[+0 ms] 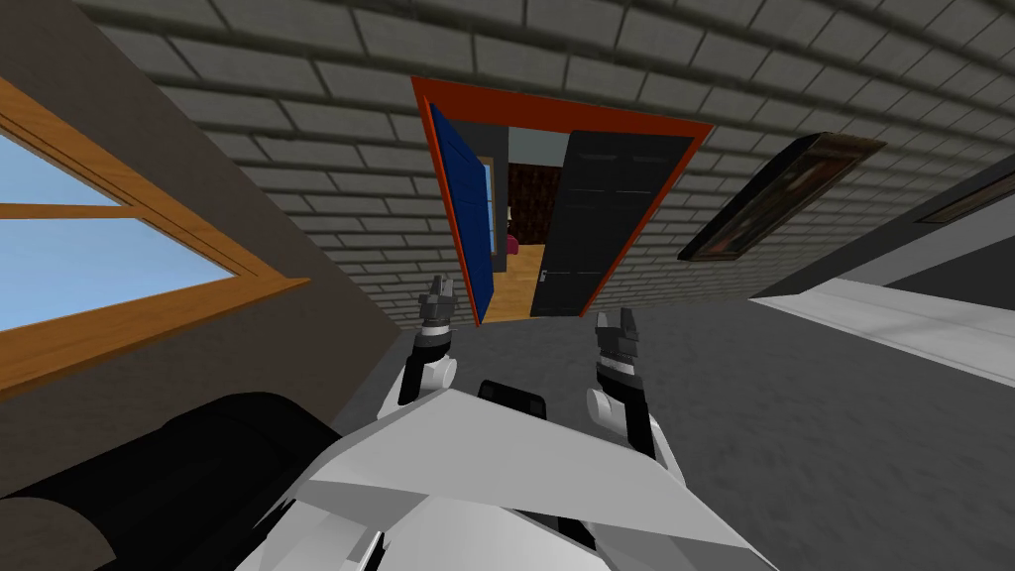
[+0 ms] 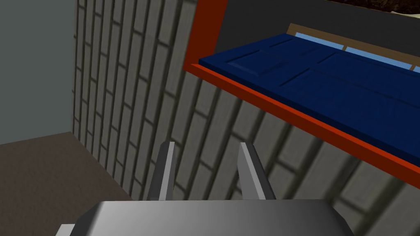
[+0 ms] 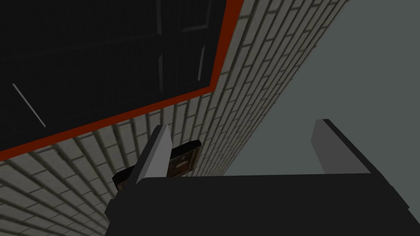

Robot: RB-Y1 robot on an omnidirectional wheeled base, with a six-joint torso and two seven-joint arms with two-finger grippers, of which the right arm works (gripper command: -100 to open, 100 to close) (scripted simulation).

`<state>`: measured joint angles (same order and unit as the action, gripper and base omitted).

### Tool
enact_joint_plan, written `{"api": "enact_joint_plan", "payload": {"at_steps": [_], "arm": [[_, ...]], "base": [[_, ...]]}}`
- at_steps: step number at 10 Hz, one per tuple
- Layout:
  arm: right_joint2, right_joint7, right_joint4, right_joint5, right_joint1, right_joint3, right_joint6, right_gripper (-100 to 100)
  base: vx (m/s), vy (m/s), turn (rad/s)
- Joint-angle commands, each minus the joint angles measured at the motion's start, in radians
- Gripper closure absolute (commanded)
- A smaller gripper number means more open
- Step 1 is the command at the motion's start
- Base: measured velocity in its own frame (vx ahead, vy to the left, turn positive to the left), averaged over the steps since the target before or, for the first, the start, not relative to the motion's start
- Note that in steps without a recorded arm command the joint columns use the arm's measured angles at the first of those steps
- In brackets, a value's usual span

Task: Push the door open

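**Doorway, far middle.** Orange-red door frame (image 1: 555, 109), flat and square-edged, set in a grey brick wall (image 1: 297, 129) with dark mortar lines. It holds two leaves.

- **Dark blue panelled door leaf (image 1: 474, 223) (image 2: 328, 82), left.** It stands turned away into the far room and is seen almost edge-on. Recessed rectangular panels show on the near face. The other face is hidden.
- **Black panelled door leaf (image 1: 600, 223) (image 3: 102, 53), right.** It stands shut across the right half of the opening. The panels barely show against the black. The handle is too small to make out. In the right wrist view a thin pale line crosses the face, and what it is cannot be told.
- **Gap between the leaves.** It shows a strip of light wooden floor (image 1: 520, 283) and a dark red-brown shape too small to identify.

**Left gripper (image 1: 441, 285) (image 2: 207, 144).** It is near the lower left corner of the doorway, apart from it. Its thin grey blades are narrowly parted and released, grasping nothing. They point at the brick beside the frame.

**Right gripper (image 1: 614, 315) (image 3: 245, 123).** It is nearer than the foot of the black leaf and apart from it. Its blades are spread wide and released, also empty. In the right wrist view one blade hides part of the picture listed below.

**Other items.**
- Wood-framed window (image 1: 149, 317), near left, warm brown, cut off by the edge.
- Dark-framed picture (image 1: 773, 198) on the wall right of the doorway, its subject unreadable.
- White flat slab (image 1: 922, 322), far right, cut off and unidentified.
- Black rounded bulk (image 1: 178, 476), near left, cut off and unidentified.
- Matt grey floor (image 1: 793, 426).
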<state>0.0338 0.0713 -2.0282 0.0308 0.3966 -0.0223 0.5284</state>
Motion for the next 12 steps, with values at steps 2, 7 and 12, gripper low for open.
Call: {"api": "enact_joint_plan", "payload": {"at_steps": [2, 7, 12], "arm": [[0.007, 0.003, 0.053, 0.011, -0.019, 0.003, 0.015, -100], [0.024, 0.013, 0.158, 0.031, -0.062, 0.005, 0.036, -100], [0.038, 0.024, 0.274, 0.054, -0.11, 0.006, 0.06, -100]], "base": [[0.092, -0.018, 0.005], [0.097, -0.032, 0.006], [0.096, -0.027, 0.006]]}}
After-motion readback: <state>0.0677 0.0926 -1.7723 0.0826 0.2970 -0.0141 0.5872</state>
